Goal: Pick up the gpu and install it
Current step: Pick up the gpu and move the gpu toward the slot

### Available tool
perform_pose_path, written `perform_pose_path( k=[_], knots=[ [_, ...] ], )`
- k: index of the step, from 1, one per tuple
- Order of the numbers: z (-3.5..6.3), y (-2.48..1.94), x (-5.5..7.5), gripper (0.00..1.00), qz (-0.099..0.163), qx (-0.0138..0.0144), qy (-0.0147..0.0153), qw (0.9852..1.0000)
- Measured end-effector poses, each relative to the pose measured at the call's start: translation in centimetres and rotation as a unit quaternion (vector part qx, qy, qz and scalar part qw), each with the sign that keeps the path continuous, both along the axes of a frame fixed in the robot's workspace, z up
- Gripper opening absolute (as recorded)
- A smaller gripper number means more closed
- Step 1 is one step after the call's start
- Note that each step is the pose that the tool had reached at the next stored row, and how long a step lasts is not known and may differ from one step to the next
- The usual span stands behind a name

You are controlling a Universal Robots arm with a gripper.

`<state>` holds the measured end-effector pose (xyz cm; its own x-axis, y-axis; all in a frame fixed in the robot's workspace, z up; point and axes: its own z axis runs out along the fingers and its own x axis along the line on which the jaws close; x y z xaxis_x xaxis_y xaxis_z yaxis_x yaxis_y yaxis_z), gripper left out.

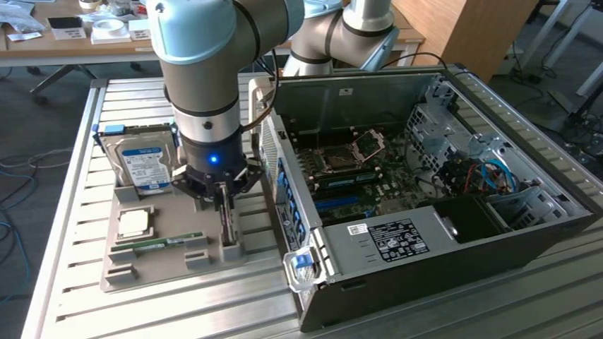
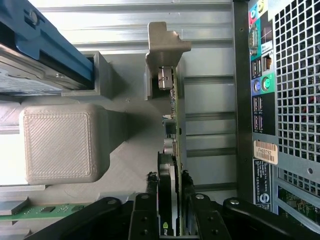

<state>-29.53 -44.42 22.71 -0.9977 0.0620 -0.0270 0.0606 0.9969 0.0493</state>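
Pinched on both faces by the jaws, reaching straight down: the gpu (image 2: 166, 195), standing on edge in the grey holder (image 1: 160, 267) on the tabletop (image 1: 70, 282), long axis parallel to the open computer case (image 1: 452, 258) just beside, toward the exterior view's right.

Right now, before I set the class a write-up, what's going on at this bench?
A robot arm's gripper is down over the gpu, which stands on edge in a slot of the grey holder tray beside the open computer case. The card sits in its slot and is not yet in the case. A hard drive and a memory stick rest in the same tray.
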Motion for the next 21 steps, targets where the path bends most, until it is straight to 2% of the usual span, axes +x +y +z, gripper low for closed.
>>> perform_pose_path(
  k=[1,2,12,15,21],
  knots=[
    [0.00,0.00,0.0,0.31,0.000,0.0000,0.0000,1.0000],
    [0.00,0.00,0.0,0.27,0.000,0.0000,0.0000,1.0000],
    [0.11,0.01,0.0,0.27,0.008,0.0001,0.0000,1.0000],
    [0.86,0.00,0.0,0.27,0.009,0.0000,0.0000,1.0000],
    [3.19,0.00,0.0,0.27,0.010,0.0001,-0.0001,1.0000]
  ],
)
